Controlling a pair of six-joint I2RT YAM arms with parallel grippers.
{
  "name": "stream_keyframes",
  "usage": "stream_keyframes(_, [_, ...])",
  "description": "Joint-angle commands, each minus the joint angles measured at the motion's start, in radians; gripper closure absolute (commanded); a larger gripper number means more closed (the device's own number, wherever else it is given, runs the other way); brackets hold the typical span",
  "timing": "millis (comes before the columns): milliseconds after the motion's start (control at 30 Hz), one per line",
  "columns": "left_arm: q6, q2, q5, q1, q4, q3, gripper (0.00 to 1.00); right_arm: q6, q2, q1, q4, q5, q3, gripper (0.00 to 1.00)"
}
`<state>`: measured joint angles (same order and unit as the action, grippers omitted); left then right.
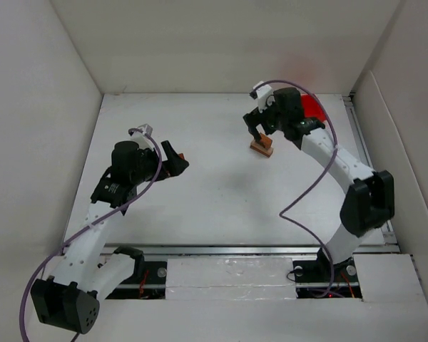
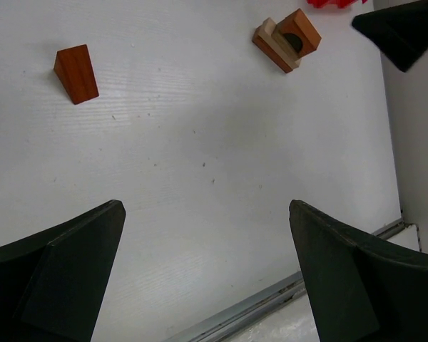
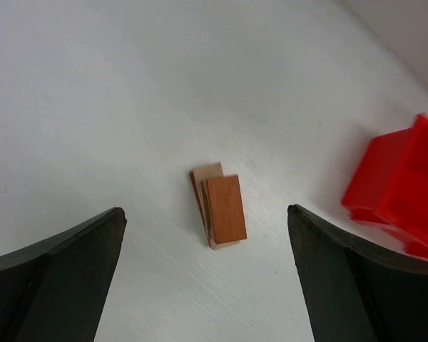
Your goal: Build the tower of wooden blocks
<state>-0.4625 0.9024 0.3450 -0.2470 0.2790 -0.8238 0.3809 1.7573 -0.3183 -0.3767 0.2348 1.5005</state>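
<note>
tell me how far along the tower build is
Done: a low stack of reddish and tan blocks stands on the table, arch block on top. In hand: nothing; the right pincer hangs open over it, the left pincer is open too. Left: the reddish wedge lies apart, probably the top piece, not yet stacked.

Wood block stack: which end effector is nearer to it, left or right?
Right. The right end effector hangs open just above the stack; the left end effector is far off to its left.

Top camera looks down; both wrist cameras share the tower (image 3: 221, 210).
</note>
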Motion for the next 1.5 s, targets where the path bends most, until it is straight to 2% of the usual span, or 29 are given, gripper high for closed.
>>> stream_keyframes(0, [-0.063, 0.015, -0.047, 0.000, -0.063, 0.017, 0.01, -0.159, -0.220, -0.197, 0.157, -0.383, -0.082, 0.00])
stream_keyframes(33, [-0.082, 0.021, -0.075, 0.000, -0.090, 0.018, 0.01, -0.183, -0.258, -0.282, 0.289, -0.417, -0.138, 0.00])
stream_keyframes(67, [-0.128, 0.041, -0.095, 0.000, -0.109, 0.026, 0.01, -0.197, -0.321, -0.306, 0.365, -0.417, -0.199, 0.00])
stream_keyframes(100, [-0.149, 0.053, -0.124, -0.012, -0.127, 0.035, 0.01, -0.214, -0.338, -0.317, 0.448, -0.347, -0.285, 0.00])
stream_keyframes(167, [-0.183, 0.137, -0.260, -0.041, -0.169, 0.028, 0.01, -0.243, -0.341, -0.326, 0.447, -0.299, -0.289, 0.00])
stream_keyframes(300, [-0.194, 0.337, -0.299, -0.029, -0.146, -0.073, 0.01, -0.299, -0.354, -0.347, 0.447, -0.362, -0.305, 0.00])
stream_keyframes(467, [-0.212, 0.491, -0.474, -0.029, -0.169, -0.113, 0.01, -0.316, -0.360, -0.347, 0.532, -0.292, -0.379, 0.00])
stream_keyframes(600, [-0.202, 0.680, -0.537, -0.047, -0.075, -0.295, 0.01, -0.329, -0.334, -0.347, 0.575, -0.264, -0.392, 0.00])
stream_keyframes(767, [-0.191, 0.815, -0.526, -0.048, -0.049, -0.385, 0.02, -0.327, -0.317, -0.337, 0.561, -0.244, -0.381, 0.00])
stream_keyframes(867, [-0.179, 0.886, -0.529, -0.048, -0.026, -0.437, 0.08, -0.330, -0.321, -0.312, 0.556, -0.201, -0.382, 0.00])
stream_keyframes(900, [-0.174, 0.906, -0.520, -0.048, -0.017, -0.474, 0.14, -0.335, -0.326, -0.300, 0.555, -0.187, -0.384, 0.00])
stream_keyframes(967, [-0.168, 0.946, -0.503, -0.048, 0.003, -0.495, 0.16, -0.336, -0.331, -0.291, 0.559, -0.175, -0.393, 0.00])
stream_keyframes(1067, [-0.168, 0.961, -0.494, -0.057, 0.009, -0.499, 0.19, -0.341, -0.329, -0.271, 0.558, -0.154, -0.395, 0.00])
stream_keyframes(1133, [-0.156, 0.975, -0.495, -0.057, 0.014, -0.494, 0.28, -0.346, -0.328, -0.271, 0.562, -0.140, -0.396, 0.00])
stream_keyframes(1233, [-0.151, 1.000, -0.500, -0.057, 0.031, -0.498, 0.31, -0.344, -0.325, -0.271, 0.561, -0.131, -0.396, 0.00])
stream_keyframes(1367, [-0.157, 1.000, -0.497, -0.066, 0.028, -0.491, 0.51, -0.344, -0.326, -0.271, 0.559, -0.126, -0.393, 0.00])
stream_keyframes(1400, [-0.159, 0.995, -0.500, -0.066, 0.023, -0.486, 0.59, -0.346, -0.326, -0.271, 0.555, -0.126, -0.393, 0.00])
stream_keyframes(1467, [-0.157, 0.983, -0.498, -0.066, 0.023, -0.485, 0.65, -0.343, -0.326, -0.271, 0.552, -0.126, -0.395, 0.00])
